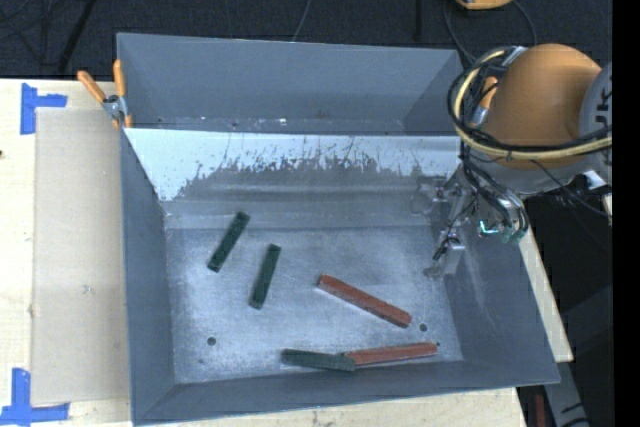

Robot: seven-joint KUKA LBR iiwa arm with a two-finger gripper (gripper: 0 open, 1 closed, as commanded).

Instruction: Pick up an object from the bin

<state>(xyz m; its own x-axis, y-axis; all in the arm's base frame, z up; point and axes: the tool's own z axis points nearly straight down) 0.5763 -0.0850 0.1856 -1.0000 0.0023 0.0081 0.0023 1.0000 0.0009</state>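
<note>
Arm: you see its orange-capped wrist, ringed with looped cables, over the right rim of the bin, reaching in from the right.
Jaws: they hang low by the right wall, over the right side of the floor. You cannot tell whether they are clenched or released, because the tool reads as one narrow dark shape under the cables.
Nearest thing: the slanted reddish-brown stick lies flat on the floor, down and to the left of the jaws, apart from them.
Front wall: the front reddish-brown stick and the front dark green stick lie end to end, and they seem to touch or overlap where they meet.
Left floor: the left dark green stick and the inner dark green stick lie near each other but apart, well away from the jaws.
Hidden: the wrist covers part of the bin's right rim and wall.
</note>
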